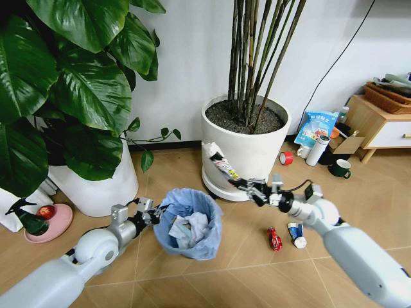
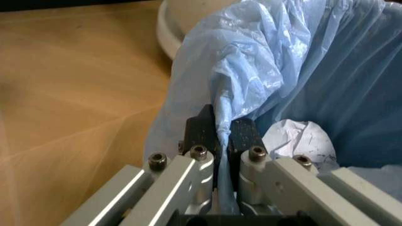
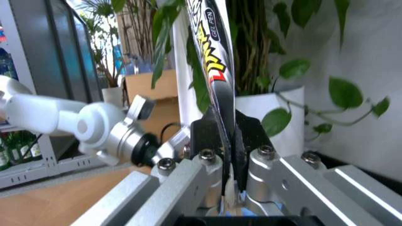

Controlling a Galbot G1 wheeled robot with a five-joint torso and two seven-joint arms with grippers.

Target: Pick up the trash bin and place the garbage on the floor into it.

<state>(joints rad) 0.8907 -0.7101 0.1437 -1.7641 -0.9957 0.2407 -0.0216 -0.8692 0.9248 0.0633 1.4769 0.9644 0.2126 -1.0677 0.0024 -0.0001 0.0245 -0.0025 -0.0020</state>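
Left gripper [image 1: 156, 212] jaws clamped on trash bin [image 1: 190, 222] rim; right gripper [image 1: 252, 188] jaws pinching tube wrapper [image 1: 220, 163]; mid-transfer; needs carrying over bin, release.

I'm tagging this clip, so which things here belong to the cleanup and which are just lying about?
Job: trash bin, held at its rim by left end effector; tube wrapper in right end effector; red scrap; blue-white scrap.
Lying about: plant pot, tape roll, green mug.
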